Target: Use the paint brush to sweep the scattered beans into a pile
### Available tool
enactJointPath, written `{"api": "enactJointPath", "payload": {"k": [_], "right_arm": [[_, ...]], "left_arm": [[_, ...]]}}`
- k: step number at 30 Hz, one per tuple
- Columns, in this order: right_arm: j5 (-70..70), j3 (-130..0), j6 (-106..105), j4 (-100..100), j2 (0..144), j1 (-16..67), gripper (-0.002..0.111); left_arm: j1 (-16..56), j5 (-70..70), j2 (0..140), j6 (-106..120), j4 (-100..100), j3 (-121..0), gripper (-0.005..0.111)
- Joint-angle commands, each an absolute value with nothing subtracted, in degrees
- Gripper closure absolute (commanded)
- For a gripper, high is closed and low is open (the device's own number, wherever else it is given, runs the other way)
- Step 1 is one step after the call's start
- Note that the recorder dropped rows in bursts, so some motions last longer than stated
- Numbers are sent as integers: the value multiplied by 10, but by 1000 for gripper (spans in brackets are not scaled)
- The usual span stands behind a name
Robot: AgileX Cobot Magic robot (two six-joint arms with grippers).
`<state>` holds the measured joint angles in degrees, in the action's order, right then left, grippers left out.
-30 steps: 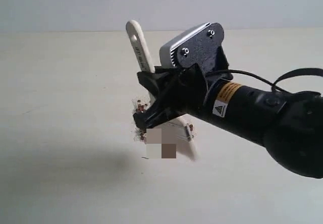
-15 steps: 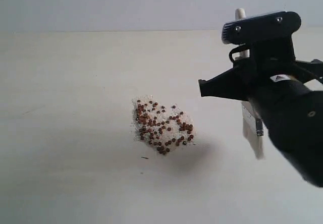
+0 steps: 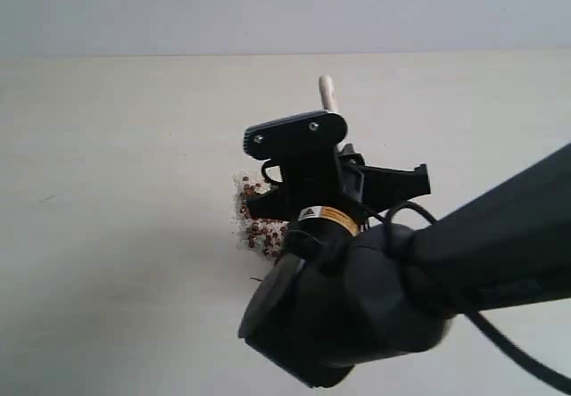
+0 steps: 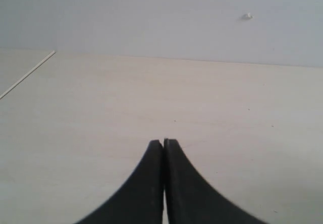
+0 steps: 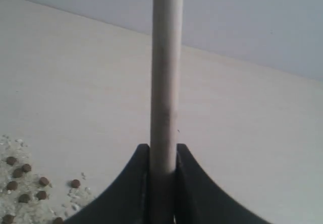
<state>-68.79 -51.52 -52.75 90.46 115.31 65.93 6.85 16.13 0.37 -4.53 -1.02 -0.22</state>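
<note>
One broad, pale beige worktop [image 3: 107, 146] fills most of the exterior view, its far edge meeting a plain grey-white wall [image 3: 401, 8]. Over it, the bulky black right arm [image 3: 375, 298] reaches in from the near right and blocks much of the middle. Its right gripper [image 5: 162, 156] is clamped on the paint brush [image 5: 165, 72], a flat brush of light unpainted wood. The jaws press both sides of the handle, whose rounded end [image 3: 328, 91] pokes up above the wrist toward the far edge. Bristles and ferrule are hidden behind the arm. The left gripper [image 4: 163, 146], black and tapered, points across bare worktop with its tips pressed together and nothing between them. The pile [image 3: 254, 218] of tiny reddish-brown beans [image 5: 17, 173] and whitish crumbs lies well in from the far edge. It is just beside the right gripper, and the arm covers most of it.
</note>
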Motion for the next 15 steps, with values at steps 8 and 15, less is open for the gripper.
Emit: {"api": "enactJointPath", "payload": {"k": [8,15], "right_arm": [[-700,-654,-560,851,1256,660,108],[-700,-697,-610,860,1244,660,108]], "left_arm": [[70,158,0,-43,-13,0,107],[70,158,0,-43,-13,0,107]]}}
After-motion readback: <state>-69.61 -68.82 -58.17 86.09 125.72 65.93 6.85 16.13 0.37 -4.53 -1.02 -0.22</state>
